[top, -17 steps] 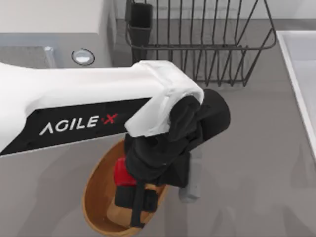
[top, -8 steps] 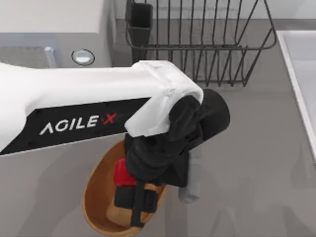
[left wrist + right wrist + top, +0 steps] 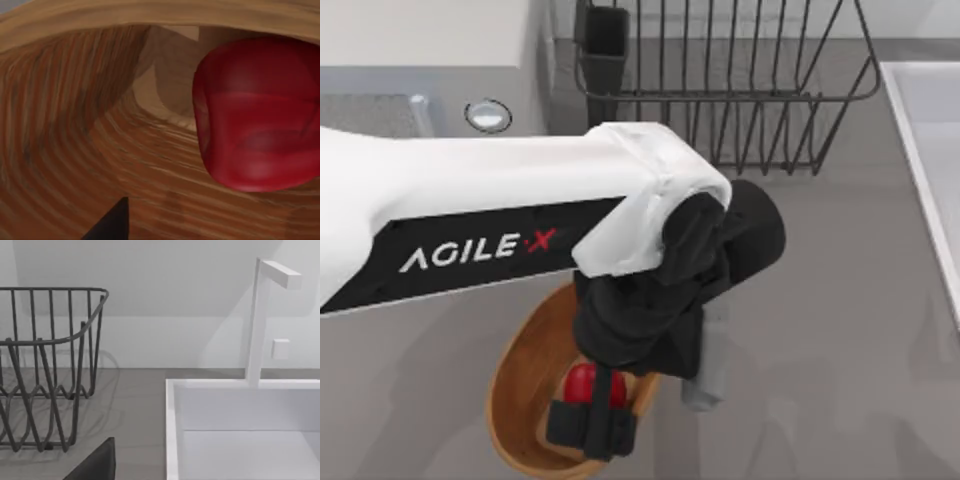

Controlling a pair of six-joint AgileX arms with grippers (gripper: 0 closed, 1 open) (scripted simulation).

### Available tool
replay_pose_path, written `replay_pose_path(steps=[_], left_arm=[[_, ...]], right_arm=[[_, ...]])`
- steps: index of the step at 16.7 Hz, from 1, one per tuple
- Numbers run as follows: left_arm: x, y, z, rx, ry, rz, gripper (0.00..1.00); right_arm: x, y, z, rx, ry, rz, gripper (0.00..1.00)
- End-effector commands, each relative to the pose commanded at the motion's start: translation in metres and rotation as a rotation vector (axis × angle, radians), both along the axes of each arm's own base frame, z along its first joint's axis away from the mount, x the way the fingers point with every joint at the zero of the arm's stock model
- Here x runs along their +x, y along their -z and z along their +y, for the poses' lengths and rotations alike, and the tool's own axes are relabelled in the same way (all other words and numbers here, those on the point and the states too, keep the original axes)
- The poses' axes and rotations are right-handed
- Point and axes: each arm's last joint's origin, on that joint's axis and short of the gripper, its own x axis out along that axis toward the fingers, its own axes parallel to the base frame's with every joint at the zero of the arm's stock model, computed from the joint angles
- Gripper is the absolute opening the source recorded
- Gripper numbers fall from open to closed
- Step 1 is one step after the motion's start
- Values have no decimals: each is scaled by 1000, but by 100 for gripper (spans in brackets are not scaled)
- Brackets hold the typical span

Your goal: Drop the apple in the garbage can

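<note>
Left arm (image 3: 470, 215): stretched across the table from the left, wrist held over the garbage can.
Wire rack (image 3: 740, 90): set at the table's far edge.
Garbage can (image 3: 515, 400): seated near the front edge, under the wrist.
Left gripper (image 3: 590, 425): lowered inside the can, fingers parted, nothing gripped.
Apple (image 3: 582, 381): released, lying inside the can by the fingers; ribbed wall (image 3: 75, 125) seen beside it.

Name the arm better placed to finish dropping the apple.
Left. The left gripper hangs inside the garbage can, with the apple beside it over the base. The right wrist view faces the wire rack and sink.
</note>
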Motion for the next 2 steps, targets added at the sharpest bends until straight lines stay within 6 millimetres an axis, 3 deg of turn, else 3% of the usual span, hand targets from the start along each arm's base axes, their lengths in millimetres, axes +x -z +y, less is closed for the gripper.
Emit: replay_pose_path(steps=[2], left_arm=[[0, 0, 0, 0, 0, 0, 100]], right_arm=[[0, 0, 0, 0, 0, 0, 100]])
